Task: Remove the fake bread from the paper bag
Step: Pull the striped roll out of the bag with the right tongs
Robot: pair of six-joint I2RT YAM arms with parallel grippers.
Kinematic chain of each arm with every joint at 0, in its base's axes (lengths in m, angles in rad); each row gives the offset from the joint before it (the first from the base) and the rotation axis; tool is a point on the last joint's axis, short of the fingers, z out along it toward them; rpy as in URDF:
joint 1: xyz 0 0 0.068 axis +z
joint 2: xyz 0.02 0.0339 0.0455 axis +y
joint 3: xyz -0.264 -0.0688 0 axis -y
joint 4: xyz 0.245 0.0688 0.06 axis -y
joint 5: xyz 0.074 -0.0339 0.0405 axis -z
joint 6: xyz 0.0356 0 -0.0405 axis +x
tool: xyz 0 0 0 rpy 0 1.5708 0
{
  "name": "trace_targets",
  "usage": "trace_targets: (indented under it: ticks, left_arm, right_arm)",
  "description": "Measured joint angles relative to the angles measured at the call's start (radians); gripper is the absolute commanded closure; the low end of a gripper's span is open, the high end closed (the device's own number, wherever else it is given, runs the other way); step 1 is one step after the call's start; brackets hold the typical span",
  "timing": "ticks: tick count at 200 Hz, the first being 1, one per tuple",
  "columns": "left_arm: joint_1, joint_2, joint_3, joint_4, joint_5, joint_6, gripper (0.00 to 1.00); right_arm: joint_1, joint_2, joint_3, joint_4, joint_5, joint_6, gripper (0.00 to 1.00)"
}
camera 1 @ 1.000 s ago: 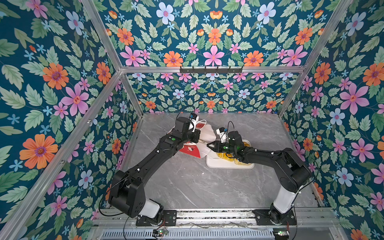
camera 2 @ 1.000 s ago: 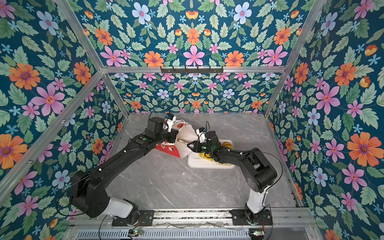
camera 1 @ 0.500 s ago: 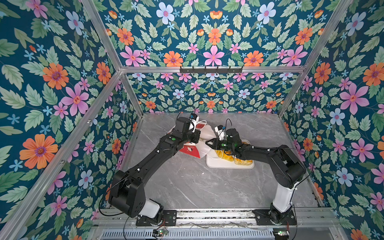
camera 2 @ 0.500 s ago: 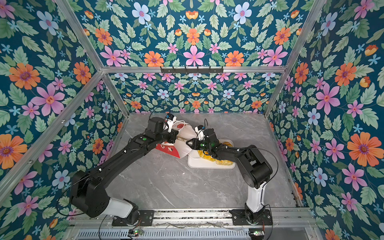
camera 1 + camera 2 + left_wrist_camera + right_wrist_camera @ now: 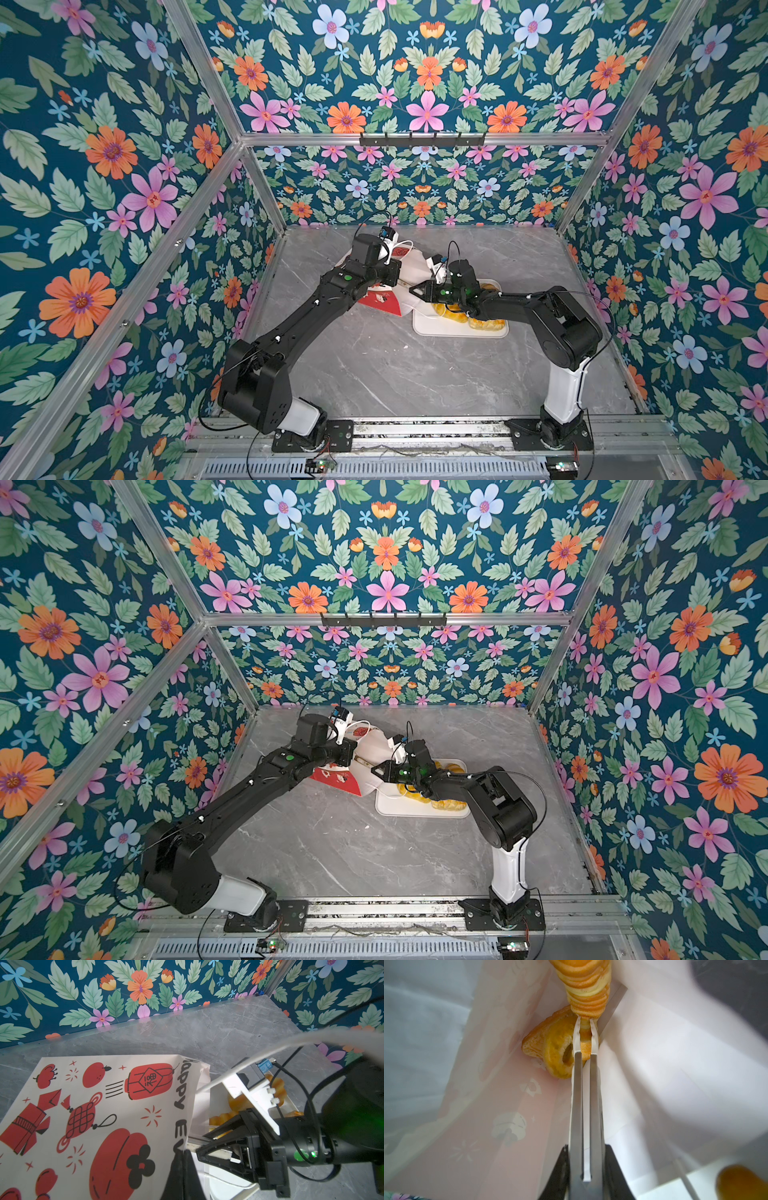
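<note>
Presently right gripper (image 5: pixel 585 1024) holds tongs at croissant (image 5: pixel 586 989) tip, long axis running to upper centre; left gripper (image 5: pixel 182 1155) clamps paper bag (image 5: pixel 93 1105) rim

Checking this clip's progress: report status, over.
Left gripper shut on paper bag rim. Right gripper at bag mouth, shut on tongs that reach inside to croissant tip. Ring doughnut close beside the tong tips.

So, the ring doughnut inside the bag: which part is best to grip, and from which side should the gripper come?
Probably the doughnut rim, one finger through the hole, one outside. Come through the bag mouth, as the tongs do: the hole faces that way, and the rim away from the triangular pastry is bare.
</note>
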Motion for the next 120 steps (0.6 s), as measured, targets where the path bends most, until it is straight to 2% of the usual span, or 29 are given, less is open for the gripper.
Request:
trace_targets:
  ticks: [55, 120]
  left_arm:
    - [-0.001, -0.003, -0.007, 0.009, 0.012, 0.003, 1.00]
    - [-0.002, -0.010, -0.024, 0.036, 0.005, 0.004, 1.00]
  right_arm:
    - [-0.013, -0.159, -0.102, -0.057, 0.004, -0.014, 0.86]
    - [-0.027, -0.349, -0.160, -0.278, 0.006, -0.075, 0.86]
